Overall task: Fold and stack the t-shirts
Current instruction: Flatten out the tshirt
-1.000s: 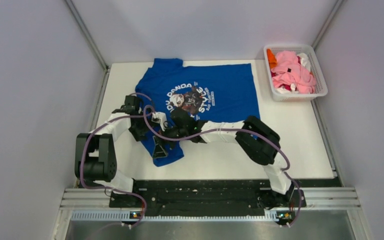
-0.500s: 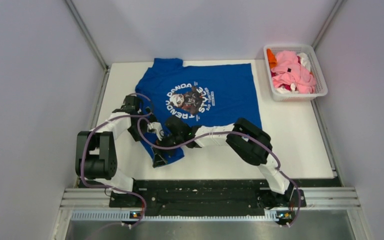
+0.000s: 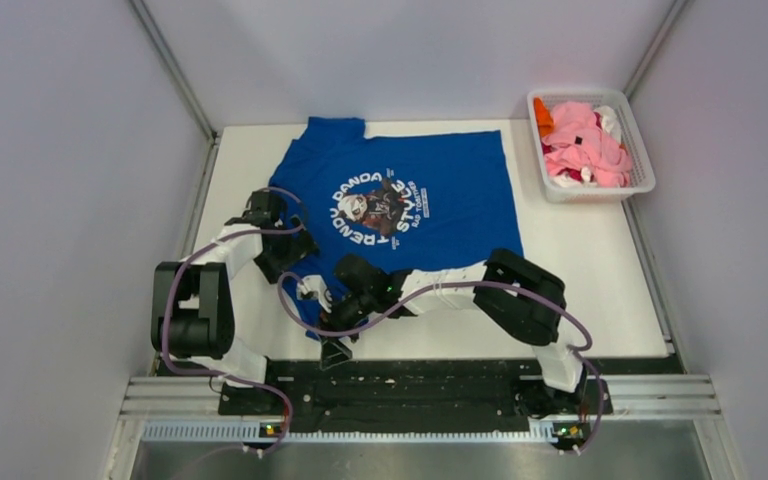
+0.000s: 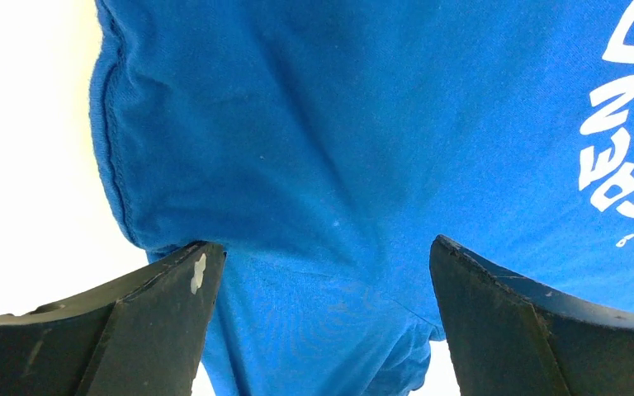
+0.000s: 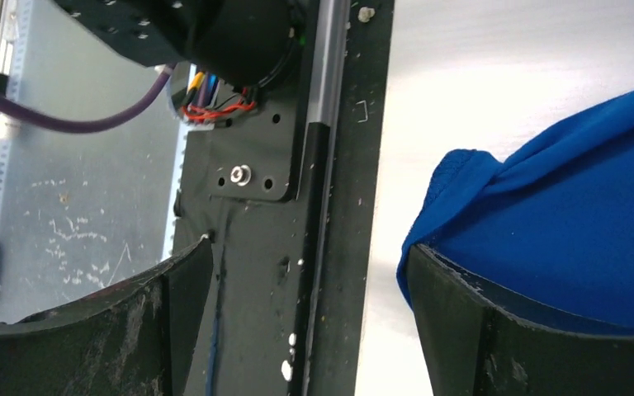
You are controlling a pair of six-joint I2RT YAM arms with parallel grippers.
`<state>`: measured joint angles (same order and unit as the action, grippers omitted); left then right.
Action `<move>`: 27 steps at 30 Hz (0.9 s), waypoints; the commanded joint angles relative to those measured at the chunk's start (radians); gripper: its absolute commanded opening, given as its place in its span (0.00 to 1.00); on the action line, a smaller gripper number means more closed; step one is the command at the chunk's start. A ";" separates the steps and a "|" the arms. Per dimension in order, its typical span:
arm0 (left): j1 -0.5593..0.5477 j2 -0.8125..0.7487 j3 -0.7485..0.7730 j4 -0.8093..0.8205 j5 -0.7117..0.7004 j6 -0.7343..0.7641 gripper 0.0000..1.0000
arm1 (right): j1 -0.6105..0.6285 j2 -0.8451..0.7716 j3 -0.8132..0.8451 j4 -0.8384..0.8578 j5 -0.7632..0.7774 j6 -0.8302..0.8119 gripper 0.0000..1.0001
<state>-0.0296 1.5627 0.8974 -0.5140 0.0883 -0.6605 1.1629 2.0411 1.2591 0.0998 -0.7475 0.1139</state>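
Your blue t-shirt lies spread flat over the left and middle of the worktop, white panda print facing up. One sleeve reaches the far edge and a bunched corner trails toward the near edge. Your left gripper hangs over the shirt's left side. Its wrist camera is plain about it: both black fingers stand wide apart with only blue cloth and a stitched hem below them, so that claw is released and holds nothing. Your right gripper sits at the near edge, left of the middle, right by the shirt's nearest corner. From its own camera its fingers are spread too, claw released. Between them you see the black rail that runs along the near edge. A rolled fold of blue cloth lies at the inner tip of one finger; whether it touches, I cannot tell, but nothing is pinched. In the far-right corner stands the white basket, heaped with pink shirts and a bit of orange cloth at its far-left end, well apart from the blue one.
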 commanded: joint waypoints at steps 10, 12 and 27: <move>0.013 0.002 0.035 -0.017 -0.026 0.016 0.99 | 0.036 -0.235 -0.081 -0.199 0.090 -0.192 0.87; 0.012 -0.009 0.041 -0.027 -0.020 0.021 0.99 | 0.035 -0.262 -0.108 -0.153 0.134 -0.180 0.89; -0.025 -0.297 0.078 -0.187 -0.065 -0.047 0.99 | -0.356 -0.737 -0.565 0.128 0.611 0.262 0.99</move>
<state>-0.0322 1.3838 0.9333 -0.6281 0.0776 -0.6632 0.9123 1.4788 0.7914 0.1364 -0.3305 0.2272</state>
